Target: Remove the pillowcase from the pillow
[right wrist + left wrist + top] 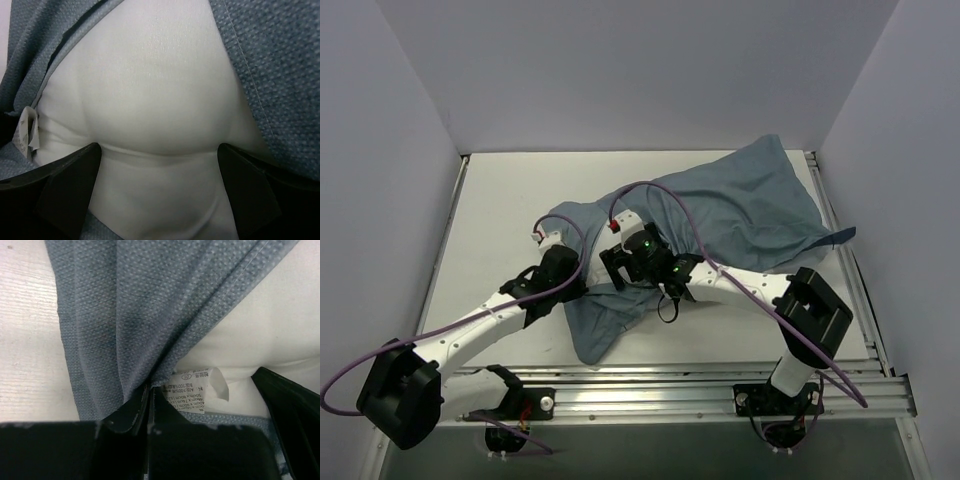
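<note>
Top external: pillowcase [740, 205] lies inside-out, plain blue-grey, from mid-table [500, 210] to the far right corner, one tip over the right rail. Only a white patch of the pillow is visible here, between the grippers; I take the rest to be inside. Left gripper [563, 262] and right gripper [620, 262] meet at the near, open end of the case. No writing visible.
Risk: the arms are crowded together and a purple cable [665, 200] loops over the cloth, so a pull could snag the cable or knock the wrists together.

Left wrist: left gripper [148, 390] is clenched on a thin gathered fold of pillowcase [125, 315]. White pillow [280, 315] is exposed to the right. A care label [197, 387] sits just beside the pinch. Its print is tiny; only "100%" and some sizes in cm are roughly legible, the rest too small to read.
Risk: the bite is narrow and near the hem, so cloth may slide out under load, or the label may be dragged in.

Right wrist: right gripper [159, 146] is spread wide, with the pillow [155, 100] bulging between its fingers [75, 185]; not clamped as far as I can tell. Pillowcase [280, 75] flanks both sides. The label [25, 130] is folded and unreadable.
Risk: closing could catch case cloth along with the pillow, so both would move together, and the soft filling may squeeze out of the grip
</note>
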Controlling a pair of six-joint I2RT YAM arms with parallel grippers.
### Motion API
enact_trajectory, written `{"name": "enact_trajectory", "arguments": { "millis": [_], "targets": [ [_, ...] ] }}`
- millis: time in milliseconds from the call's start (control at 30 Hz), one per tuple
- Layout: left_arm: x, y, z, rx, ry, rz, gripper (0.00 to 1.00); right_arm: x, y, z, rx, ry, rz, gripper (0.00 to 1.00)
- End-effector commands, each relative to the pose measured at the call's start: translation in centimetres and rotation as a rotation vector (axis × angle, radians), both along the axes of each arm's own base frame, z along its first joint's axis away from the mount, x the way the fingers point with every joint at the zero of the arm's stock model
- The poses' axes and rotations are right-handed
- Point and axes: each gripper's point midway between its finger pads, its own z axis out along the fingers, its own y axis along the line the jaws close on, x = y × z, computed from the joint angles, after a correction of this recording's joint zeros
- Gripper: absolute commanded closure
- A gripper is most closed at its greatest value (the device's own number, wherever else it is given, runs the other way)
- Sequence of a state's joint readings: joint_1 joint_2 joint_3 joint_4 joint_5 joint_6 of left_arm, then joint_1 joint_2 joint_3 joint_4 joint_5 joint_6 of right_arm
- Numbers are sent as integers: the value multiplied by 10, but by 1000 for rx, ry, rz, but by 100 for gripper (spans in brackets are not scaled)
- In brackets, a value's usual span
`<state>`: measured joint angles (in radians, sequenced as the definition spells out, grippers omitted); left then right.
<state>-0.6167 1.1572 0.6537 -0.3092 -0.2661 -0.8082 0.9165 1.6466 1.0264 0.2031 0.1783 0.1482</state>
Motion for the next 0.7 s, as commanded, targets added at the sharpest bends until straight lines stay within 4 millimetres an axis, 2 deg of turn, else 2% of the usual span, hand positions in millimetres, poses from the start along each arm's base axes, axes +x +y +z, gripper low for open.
{"name": "enact_trajectory", "arguments": {
  "millis": [0, 67, 100, 133, 167, 200, 300, 333, 400, 433, 467, 533, 633, 667],
  "targets": [
    [-10, -10, -12, -18, 48, -42, 98, -47, -56, -102, -359, 273, 9, 3],
    [-10, -14, -14, -34, 53, -45, 98, -47, -55, -109, -378, 290, 7, 29],
    [-10, -17, -14, -42, 55, -47, 98, -43, -52, -111, -378, 291, 2, 45],
    [-13, -21, -15, -51, 63, -61, 98, -40, -50, -111, -370, 289, -6, 78],
    [-14, -24, -14, -60, 65, -67, 98, -35, -45, -107, -344, 285, -24, 91],
    [-15, -27, -12, -65, 66, -75, 98, -27, -43, -101, -320, 274, -46, 100],
    [-22, -42, 0, -91, 59, -118, 98, 1, -26, -66, -185, 219, -116, 100],
    [-23, -47, 8, -102, 50, -130, 98, 19, -26, -50, -130, 196, -161, 100],
    [-32, -58, 14, -112, 47, -164, 98, 38, -25, -22, -22, 169, -227, 100],
    [-35, -62, 18, -114, 45, -175, 98, 52, -35, -11, 17, 158, -273, 100],
    [-41, -67, 18, -112, 47, -194, 98, 67, -31, 9, 90, 116, -293, 100],
    [-47, -68, 16, -103, 64, -202, 98, 89, -44, 44, 186, 58, -367, 100],
    [-54, -66, 11, -92, 81, -211, 98, 112, -60, 88, 308, -12, -447, 100],
    [-57, -65, 9, -84, 86, -222, 98, 123, -72, 99, 340, -31, -481, 100]
  ]
}}
